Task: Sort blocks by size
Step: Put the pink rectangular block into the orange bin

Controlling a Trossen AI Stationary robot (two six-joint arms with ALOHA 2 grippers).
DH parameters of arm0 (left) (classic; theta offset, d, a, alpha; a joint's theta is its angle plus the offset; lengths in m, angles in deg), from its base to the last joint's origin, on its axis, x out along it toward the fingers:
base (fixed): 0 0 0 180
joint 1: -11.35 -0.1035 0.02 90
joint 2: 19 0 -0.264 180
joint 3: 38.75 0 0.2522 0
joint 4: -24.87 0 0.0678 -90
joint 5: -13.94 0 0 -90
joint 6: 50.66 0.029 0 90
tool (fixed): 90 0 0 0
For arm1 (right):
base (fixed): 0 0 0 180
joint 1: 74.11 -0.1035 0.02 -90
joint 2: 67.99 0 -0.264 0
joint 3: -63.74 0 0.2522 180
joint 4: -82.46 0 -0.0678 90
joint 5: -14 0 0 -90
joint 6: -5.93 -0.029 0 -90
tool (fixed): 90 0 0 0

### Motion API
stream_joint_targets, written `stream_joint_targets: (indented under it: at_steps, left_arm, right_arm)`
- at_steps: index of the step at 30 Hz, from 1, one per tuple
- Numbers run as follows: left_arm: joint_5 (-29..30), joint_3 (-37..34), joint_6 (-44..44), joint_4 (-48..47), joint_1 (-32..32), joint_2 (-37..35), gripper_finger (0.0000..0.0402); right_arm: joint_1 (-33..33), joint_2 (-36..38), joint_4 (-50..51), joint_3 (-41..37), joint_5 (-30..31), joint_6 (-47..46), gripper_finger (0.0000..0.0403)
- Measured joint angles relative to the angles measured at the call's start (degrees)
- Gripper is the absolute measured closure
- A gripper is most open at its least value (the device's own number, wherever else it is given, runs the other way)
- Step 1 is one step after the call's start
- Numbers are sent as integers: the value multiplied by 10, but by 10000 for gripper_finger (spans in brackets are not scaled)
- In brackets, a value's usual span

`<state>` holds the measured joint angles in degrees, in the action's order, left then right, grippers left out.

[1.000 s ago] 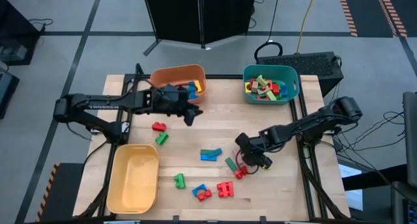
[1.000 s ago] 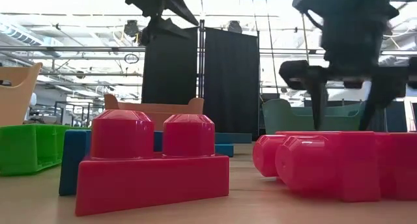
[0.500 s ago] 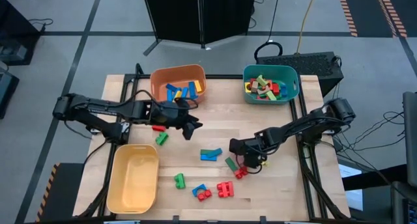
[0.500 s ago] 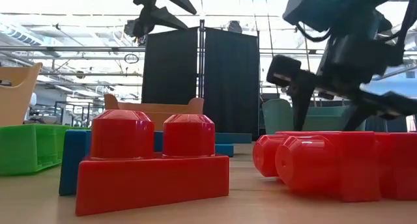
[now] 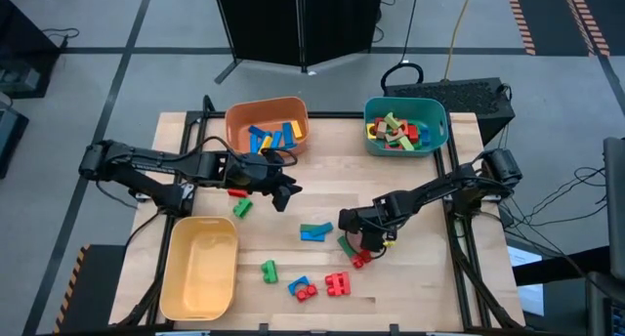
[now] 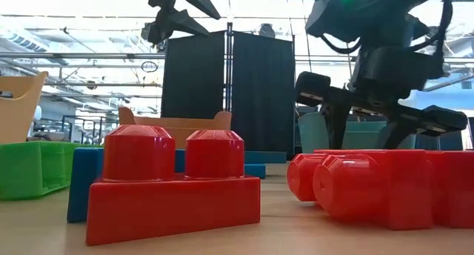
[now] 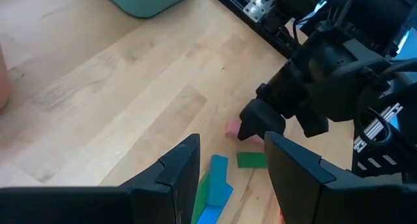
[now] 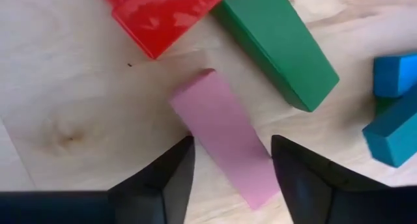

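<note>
Blocks lie scattered on the counter (image 5: 430,277): below the raised left end effector (image 5: 284,191), fingers spread and empty, sits a green-and-blue pair (image 5: 315,231); the right end effector (image 8: 228,164), low and spread, straddles a pink bar (image 8: 223,137) beside a green bar (image 8: 273,47).

Looking straight down from well above, whole table (image 5: 391,180) in frame. Set at tabletop level, facing across into the room, very close behind a red brick (image 6: 172,182). Left wrist: angled down over the wood. Right wrist: pressed close above a pink bar (image 8: 225,138), shared with the left wrist view.
</note>
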<state>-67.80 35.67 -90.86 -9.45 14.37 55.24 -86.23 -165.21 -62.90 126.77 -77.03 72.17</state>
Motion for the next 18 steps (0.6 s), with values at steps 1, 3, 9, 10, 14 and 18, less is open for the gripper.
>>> stream_joint_targets:
  at_steps: [1,3,9,10,14,18]
  left_arm:
    - [0,0,0,0,0,0,235]
    - [4,0,0,0,0,0,235]
    - [11,0,1,-1,0,0,235]
    - [13,0,1,-1,0,0,235]
    - [13,0,2,-1,0,0,235]
    - [13,0,0,-1,0,0,235]
  right_arm:
    - [4,0,4,2,-4,-3,223]
    - [8,-1,13,5,-6,-10,247]
    - [22,-1,28,7,-11,-31,312]
    - [25,-1,32,7,-10,-39,318]
    - [35,-1,39,8,-8,-96,319]
    - [48,4,36,7,-14,-178,302]
